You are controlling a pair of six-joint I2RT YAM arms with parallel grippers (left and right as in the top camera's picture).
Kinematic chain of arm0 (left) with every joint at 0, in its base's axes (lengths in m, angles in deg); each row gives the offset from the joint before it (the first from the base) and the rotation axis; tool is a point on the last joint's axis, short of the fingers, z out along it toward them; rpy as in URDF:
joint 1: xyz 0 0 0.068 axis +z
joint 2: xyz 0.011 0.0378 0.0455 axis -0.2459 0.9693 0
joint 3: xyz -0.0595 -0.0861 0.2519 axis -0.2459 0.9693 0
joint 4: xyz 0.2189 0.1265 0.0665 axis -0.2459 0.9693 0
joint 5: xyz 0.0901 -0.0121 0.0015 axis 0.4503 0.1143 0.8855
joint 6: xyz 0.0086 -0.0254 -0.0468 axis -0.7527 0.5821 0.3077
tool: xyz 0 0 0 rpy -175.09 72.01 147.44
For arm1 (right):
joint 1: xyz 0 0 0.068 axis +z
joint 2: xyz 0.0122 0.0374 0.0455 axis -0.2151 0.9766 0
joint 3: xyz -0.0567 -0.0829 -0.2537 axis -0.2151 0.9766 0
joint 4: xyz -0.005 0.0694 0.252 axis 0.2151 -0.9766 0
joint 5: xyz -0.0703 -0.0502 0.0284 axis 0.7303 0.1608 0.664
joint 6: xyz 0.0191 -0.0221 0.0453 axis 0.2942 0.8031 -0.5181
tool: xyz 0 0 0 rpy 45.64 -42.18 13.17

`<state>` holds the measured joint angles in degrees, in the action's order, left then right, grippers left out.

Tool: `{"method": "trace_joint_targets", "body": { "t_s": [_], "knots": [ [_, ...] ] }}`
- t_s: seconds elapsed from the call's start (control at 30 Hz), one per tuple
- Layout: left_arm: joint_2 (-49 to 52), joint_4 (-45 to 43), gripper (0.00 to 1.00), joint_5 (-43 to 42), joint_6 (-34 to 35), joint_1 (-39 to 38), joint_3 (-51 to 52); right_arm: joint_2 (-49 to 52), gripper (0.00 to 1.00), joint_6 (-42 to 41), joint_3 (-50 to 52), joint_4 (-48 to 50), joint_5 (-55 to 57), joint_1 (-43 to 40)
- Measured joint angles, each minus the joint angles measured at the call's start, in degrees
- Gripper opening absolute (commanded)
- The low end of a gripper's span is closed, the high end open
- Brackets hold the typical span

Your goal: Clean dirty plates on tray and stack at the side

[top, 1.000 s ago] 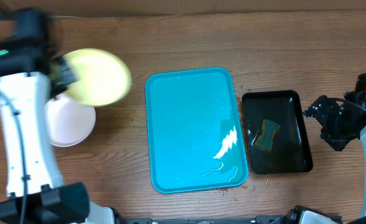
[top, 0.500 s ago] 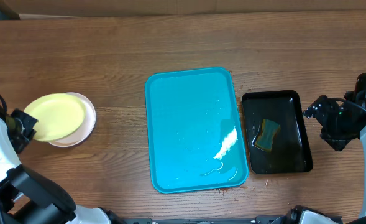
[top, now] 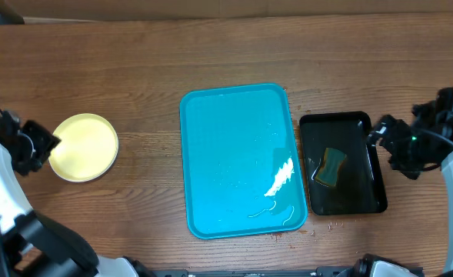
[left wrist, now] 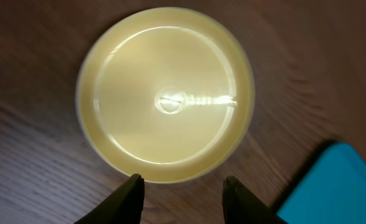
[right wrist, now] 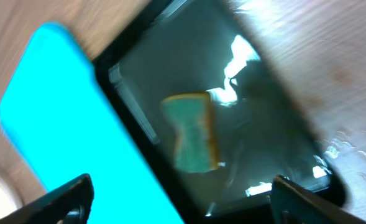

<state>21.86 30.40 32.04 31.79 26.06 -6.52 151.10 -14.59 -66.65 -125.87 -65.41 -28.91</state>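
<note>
Plate (top: pixel 84 146), round, pale yellow-green, at the side
From above, it lies left of the bright turquoise plastic tray (top: pixel 211 115). Left wrist: left gripper (left wrist: pixel 181 198) open, empty. Right wrist: right gripper (right wrist: pixel 183 200) open, empty. Looks stiff, slippery, breakable; pinch the rim.

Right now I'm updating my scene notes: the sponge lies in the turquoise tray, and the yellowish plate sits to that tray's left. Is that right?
Not quite. The overhead view shows the sponge lying in the black tray, right of the turquoise tray. The yellowish plate does sit to the turquoise tray's left.
</note>
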Motion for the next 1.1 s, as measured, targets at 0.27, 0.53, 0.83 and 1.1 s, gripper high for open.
{"method": "trace_joint_targets", "body": {
  "t_s": [0.27,0.53,0.83,1.1],
  "knots": [
    [-19.4,6.5,0.5,-4.9,-8.7,-13.7,-8.1,-10.6,1.0,6.0,0.0,1.9,-7.3,13.7],
    [-38.2,17.1,1.0,-2.9,-14.2,-27.6,-9.1,-26.1,1.0,6.9,0.0,2.8,-8.4,27.2],
    [-43.4,24.6,1.0,-0.6,-15.1,-28.3,-9.1,-33.3,1.0,7.1,-0.1,2.3,-8.5,28.3],
    [-43.2,24.5,1.0,-0.4,-15.1,-28.3,-9.1,-32.8,1.0,7.1,-0.1,-2.8,-9.1,28.3]
  ]
}}
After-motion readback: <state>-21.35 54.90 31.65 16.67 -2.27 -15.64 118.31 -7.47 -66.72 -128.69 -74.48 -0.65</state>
